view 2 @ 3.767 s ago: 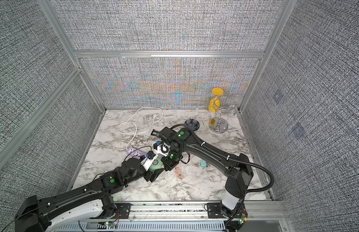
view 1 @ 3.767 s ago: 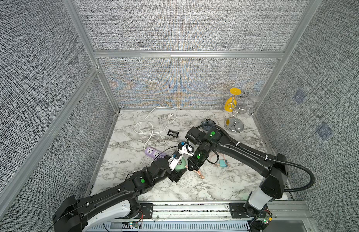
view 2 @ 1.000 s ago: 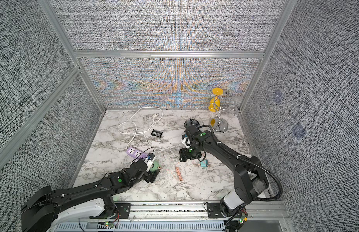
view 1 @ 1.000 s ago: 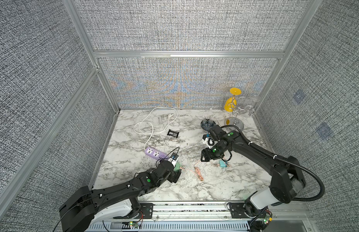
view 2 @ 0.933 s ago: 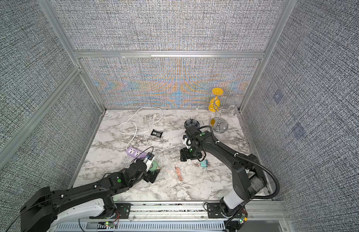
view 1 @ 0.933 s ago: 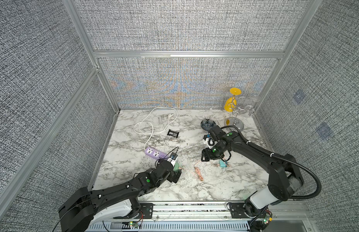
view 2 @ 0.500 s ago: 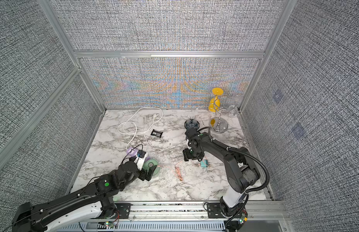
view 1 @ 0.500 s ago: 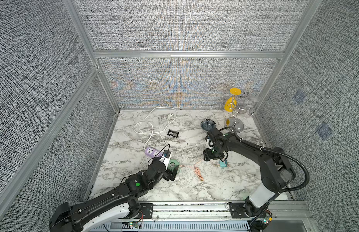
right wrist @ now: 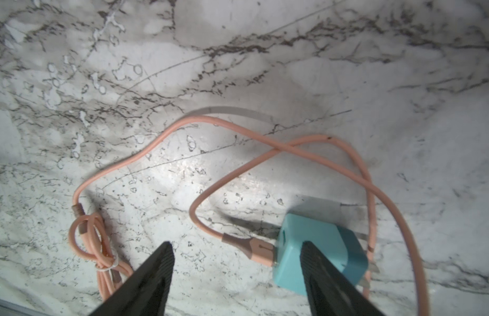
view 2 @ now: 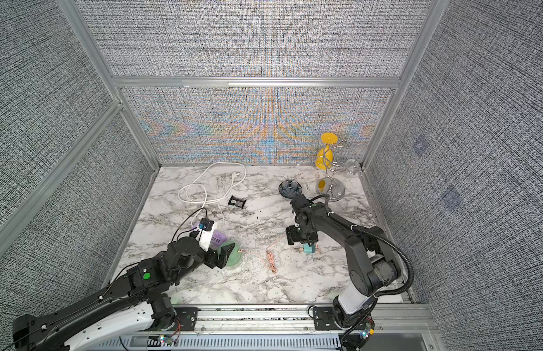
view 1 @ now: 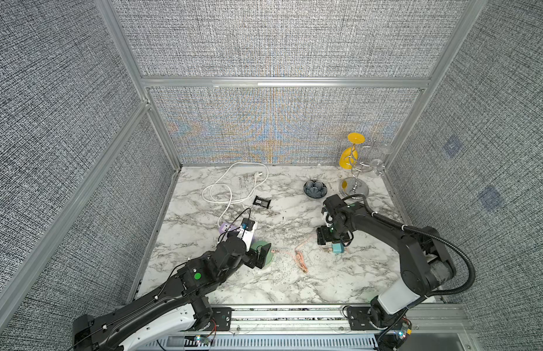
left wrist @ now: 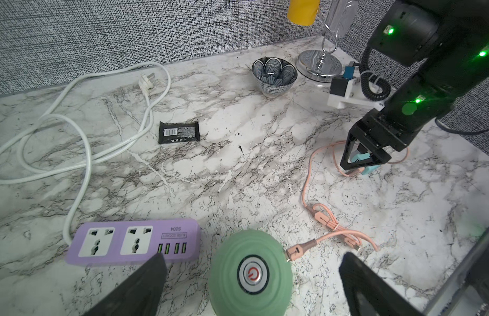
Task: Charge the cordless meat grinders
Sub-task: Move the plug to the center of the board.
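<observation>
The cordless meat grinder [left wrist: 250, 273] is a mint-green dome with a round ringed button on top. It stands on the marble just in front of the purple power strip [left wrist: 133, 242]. A pink cable [left wrist: 333, 227] is plugged into the grinder's side. My left gripper [left wrist: 251, 284] is open, held above and back from the dome, not around it. My right gripper [right wrist: 237, 273] hangs open over the teal plug adapter [right wrist: 311, 251], which holds the cable's other end.
A white cord [view 1: 230, 185] loops at the back left and runs to the power strip [view 1: 226, 227]. A black packet [view 1: 262, 201], a dark patterned bowl [view 1: 315, 189] and a chrome stand with a yellow cup [view 1: 353, 182] are behind. Woven walls close in three sides.
Both grippers were at the grinder earlier. Since then the right one has moved to the teal adapter and opened most of the way. The left arm has drawn back slightly, leaving the grinder free.
</observation>
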Controlling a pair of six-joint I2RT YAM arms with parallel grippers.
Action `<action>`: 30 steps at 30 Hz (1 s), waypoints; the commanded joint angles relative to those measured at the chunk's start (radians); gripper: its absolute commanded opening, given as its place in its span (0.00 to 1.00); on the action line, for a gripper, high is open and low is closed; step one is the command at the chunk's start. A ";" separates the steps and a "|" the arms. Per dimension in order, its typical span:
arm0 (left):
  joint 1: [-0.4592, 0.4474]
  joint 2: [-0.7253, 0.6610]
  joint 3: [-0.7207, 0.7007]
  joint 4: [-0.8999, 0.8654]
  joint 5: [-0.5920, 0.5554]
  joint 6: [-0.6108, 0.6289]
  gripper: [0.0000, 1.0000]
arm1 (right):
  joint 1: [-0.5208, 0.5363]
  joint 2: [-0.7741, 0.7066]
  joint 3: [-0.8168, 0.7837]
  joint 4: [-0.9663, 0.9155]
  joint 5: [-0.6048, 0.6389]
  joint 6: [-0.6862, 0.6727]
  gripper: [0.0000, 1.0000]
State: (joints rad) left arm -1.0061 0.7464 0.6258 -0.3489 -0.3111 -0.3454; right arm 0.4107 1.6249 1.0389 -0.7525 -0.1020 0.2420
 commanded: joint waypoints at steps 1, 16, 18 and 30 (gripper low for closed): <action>0.000 0.025 0.011 0.017 0.028 0.027 0.99 | -0.017 0.001 -0.005 0.003 0.005 -0.015 0.77; 0.000 0.035 0.001 0.068 0.043 0.027 0.99 | -0.043 -0.036 -0.096 0.023 -0.136 -0.014 0.82; -0.001 0.030 0.002 0.066 0.042 0.030 0.99 | -0.038 -0.054 -0.121 0.015 -0.144 -0.009 0.82; -0.001 0.033 0.002 0.070 0.050 0.030 0.99 | 0.109 -0.051 -0.107 -0.077 -0.035 0.070 0.83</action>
State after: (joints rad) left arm -1.0061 0.7780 0.6254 -0.3050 -0.2657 -0.3222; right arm 0.4976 1.5654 0.9272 -0.7780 -0.1898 0.2741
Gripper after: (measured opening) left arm 0.992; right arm 0.827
